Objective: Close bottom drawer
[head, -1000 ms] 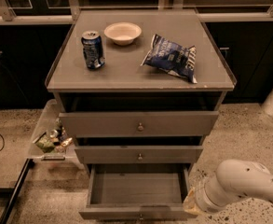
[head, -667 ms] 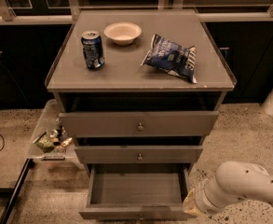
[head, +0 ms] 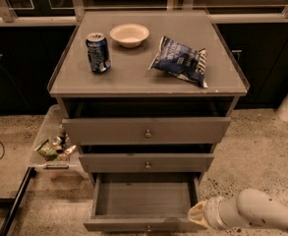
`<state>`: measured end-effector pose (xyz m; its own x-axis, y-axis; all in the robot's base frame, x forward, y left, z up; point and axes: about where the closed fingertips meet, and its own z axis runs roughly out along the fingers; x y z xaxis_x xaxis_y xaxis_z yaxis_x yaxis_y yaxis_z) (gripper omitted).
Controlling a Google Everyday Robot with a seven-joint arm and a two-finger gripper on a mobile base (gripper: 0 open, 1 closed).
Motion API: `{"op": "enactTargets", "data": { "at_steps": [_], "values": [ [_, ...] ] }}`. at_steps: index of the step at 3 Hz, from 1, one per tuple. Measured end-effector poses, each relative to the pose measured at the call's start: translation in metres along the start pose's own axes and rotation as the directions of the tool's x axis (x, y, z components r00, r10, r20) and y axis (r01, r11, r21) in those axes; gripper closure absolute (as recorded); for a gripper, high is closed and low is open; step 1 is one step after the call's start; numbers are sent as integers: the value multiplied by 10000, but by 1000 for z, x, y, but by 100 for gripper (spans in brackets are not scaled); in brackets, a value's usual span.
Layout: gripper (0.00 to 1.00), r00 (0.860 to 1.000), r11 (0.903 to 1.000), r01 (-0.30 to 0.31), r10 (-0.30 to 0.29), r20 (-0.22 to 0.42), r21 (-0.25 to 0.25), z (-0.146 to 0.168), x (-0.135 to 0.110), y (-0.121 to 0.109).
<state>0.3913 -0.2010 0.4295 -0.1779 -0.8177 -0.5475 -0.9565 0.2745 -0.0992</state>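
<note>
Speckled floor point(head: 261, 146): bottom drawer point(head: 143, 200) sticks out; jaws wait by its front right corner, open or shut I cannot tell.

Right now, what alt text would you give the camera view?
The bottom drawer of a grey-brown three-drawer cabinet stands pulled out, with the gripper beside its front right corner. A can, a bowl and a blue snack bag sit on top.
</note>
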Motion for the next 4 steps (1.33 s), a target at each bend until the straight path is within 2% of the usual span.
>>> {"op": "enactTargets", "data": {
  "at_steps": [1, 2, 3, 4],
  "values": [
    [100, 9990, 9998, -69, 60, 434, 202, 29, 33, -15],
    [100, 9981, 9989, -464, 458, 418, 113, 61, 69, -28],
    [100, 9981, 9989, -465, 460, 419, 111, 62, 69, -28],
    [100, 9974, 9984, -568, 571, 451, -78, 80, 75, -27]
  ]
}}
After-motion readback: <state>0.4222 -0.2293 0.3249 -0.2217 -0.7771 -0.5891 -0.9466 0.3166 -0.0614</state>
